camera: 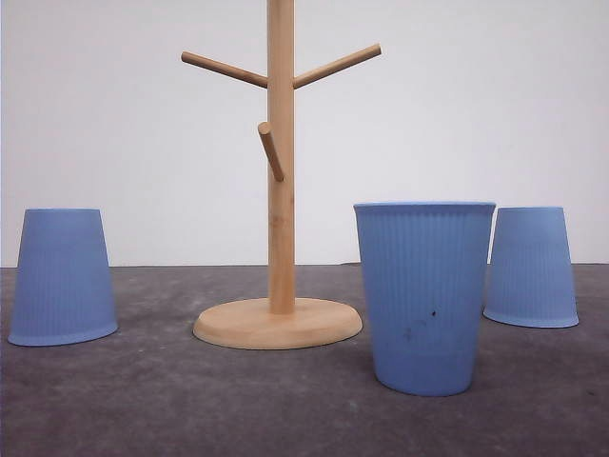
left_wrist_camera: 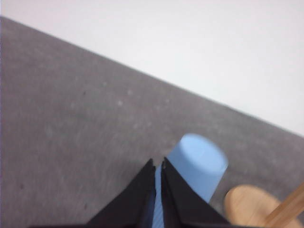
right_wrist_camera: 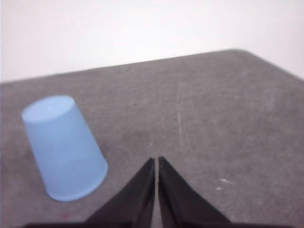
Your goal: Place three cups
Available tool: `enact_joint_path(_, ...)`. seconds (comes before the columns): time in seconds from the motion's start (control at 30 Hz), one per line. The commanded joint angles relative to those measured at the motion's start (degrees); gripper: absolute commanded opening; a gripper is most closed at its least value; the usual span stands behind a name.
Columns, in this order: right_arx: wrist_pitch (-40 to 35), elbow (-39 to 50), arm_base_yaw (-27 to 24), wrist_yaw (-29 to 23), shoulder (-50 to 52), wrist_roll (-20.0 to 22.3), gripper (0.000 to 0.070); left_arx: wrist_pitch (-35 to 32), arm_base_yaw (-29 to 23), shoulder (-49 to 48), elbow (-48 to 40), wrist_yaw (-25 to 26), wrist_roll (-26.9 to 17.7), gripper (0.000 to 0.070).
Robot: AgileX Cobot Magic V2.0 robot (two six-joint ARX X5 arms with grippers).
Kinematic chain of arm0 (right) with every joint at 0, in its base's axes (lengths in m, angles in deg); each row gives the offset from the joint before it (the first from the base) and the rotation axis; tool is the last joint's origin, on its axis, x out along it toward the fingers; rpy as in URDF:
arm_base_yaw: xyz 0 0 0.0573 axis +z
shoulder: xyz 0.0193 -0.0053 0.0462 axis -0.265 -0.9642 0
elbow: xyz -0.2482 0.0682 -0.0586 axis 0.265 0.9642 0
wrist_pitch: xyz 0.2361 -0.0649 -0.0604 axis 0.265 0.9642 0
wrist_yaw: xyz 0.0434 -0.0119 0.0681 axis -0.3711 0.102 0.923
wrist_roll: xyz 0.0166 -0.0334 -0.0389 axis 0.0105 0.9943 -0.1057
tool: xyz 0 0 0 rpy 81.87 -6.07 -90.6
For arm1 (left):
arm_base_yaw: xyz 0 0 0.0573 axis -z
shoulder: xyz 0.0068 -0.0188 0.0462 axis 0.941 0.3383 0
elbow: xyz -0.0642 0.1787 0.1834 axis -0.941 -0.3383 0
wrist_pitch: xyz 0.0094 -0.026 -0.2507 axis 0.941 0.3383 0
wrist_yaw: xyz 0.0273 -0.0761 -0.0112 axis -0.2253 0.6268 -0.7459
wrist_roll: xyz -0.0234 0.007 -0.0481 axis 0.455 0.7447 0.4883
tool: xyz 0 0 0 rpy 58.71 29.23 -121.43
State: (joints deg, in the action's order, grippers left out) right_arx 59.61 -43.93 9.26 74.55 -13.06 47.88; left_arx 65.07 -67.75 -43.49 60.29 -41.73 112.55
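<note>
Three light-blue ribbed cups are sitting on the grey surface (camera: pixel 190 400). The left cup (camera: pixel 62 276) is standing inverted at frame left; the centre cup (camera: pixel 423 295) is standing upright, lower right; the right cup (camera: pixel 531 267) is inverted behind it. A wooden mug tree (camera: pixel 280 190) is standing centrally. The left pincer (left_wrist_camera: pixel 157 164) and the right pincer (right_wrist_camera: pixel 156 161) are both clenched, grasping nothing. No legible writing is showing.

Plain white wall (camera: pixel 495 114) across the back, bare and evenly lit, no shadows breaking it up. Below it runs the surface (camera: pixel 143 400), a dark grey, felt-like covering with a faintly mottled texture, meeting the wall in a straight line. In the right wrist view the surface (right_wrist_camera: pixel 213 118) shows a rounded far corner and a few pale specks and scuff lines.
</note>
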Motion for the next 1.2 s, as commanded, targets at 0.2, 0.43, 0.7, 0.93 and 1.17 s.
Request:
enact_joint_path(0.2,12.24,-16.48,-0.07,1.06,-4.23,-6.67,0.0007,20.06,-0.11,7.26,19.78,-4.17,0.61,0.0004)
enact_joint_path(0.43,24.61,-30.44,-0.07,8.18,-15.20,-1.38,0.0007,34.80,-0.11,18.69,33.90,-2.06,-2.45,0.0004)
enact_joint_path(0.7,27.17,-35.21,2.54,14.53,-24.40,6.33,0.0007,43.71,-0.11,29.93,40.85,6.52,-9.16,0.0004)
enact_joint_path(0.93,27.18,-35.21,12.19,13.43,-26.93,11.18,0.0007,43.15,5.82,35.59,41.24,8.87,-13.63,0.0004)
enact_joint_path(1.17,27.26,-35.21,20.73,12.52,-29.03,11.54,0.0008,43.64,15.47,39.44,42.30,7.70,-19.51,0.0004)
